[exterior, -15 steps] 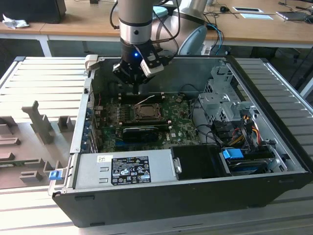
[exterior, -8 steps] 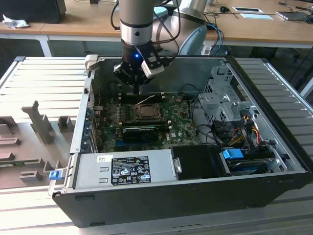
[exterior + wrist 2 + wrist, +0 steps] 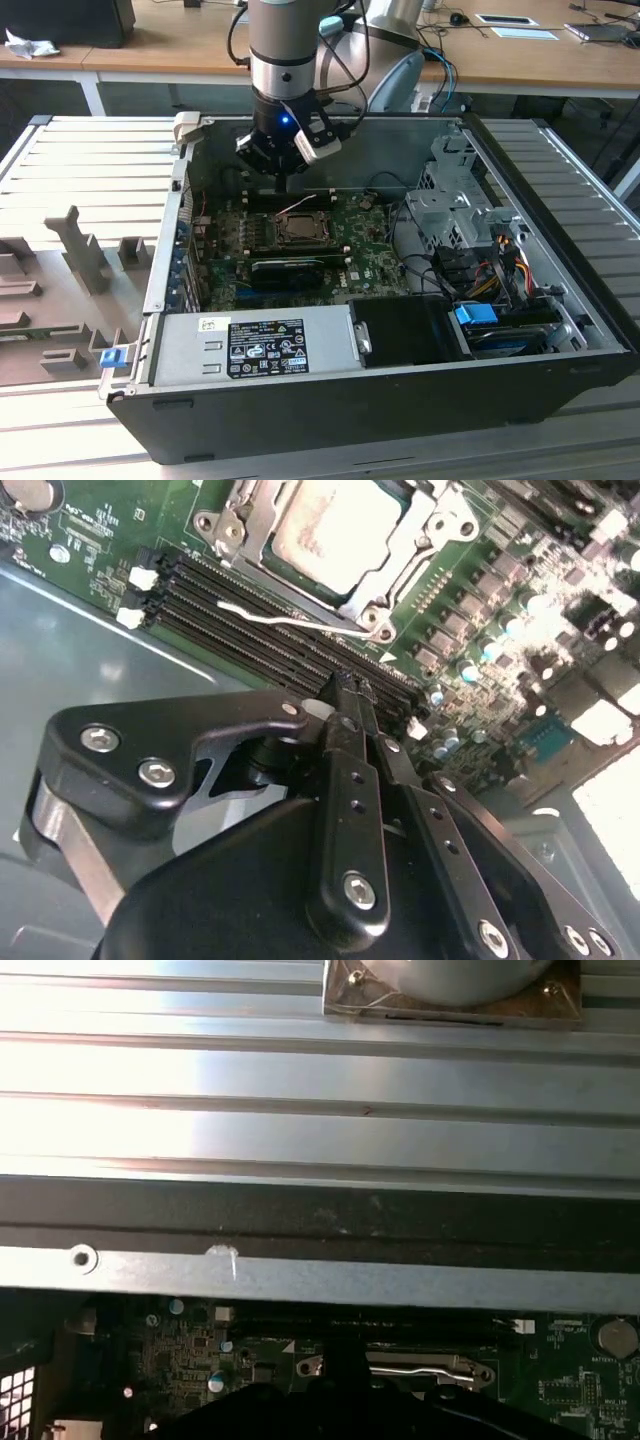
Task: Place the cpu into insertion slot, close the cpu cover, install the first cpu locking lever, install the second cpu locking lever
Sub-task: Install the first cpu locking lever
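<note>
The cpu, a flat square with a dull silver top, lies in the socket on the green motherboard. The cpu cover, a metal frame, lies down around it. A thin silvery locking lever stands free along the socket's edge beside the memory slots; in the exterior view this lever rises slightly off the board. My gripper hangs just above the memory slots, short of the lever, fingers shut with nothing between them. In the exterior view the gripper is over the back of the board, behind the socket.
The open computer case surrounds the board, its back wall close to the gripper. A power supply sits at the front and a drive cage with cables on the exterior view's right. Grey fixtures stand outside the case.
</note>
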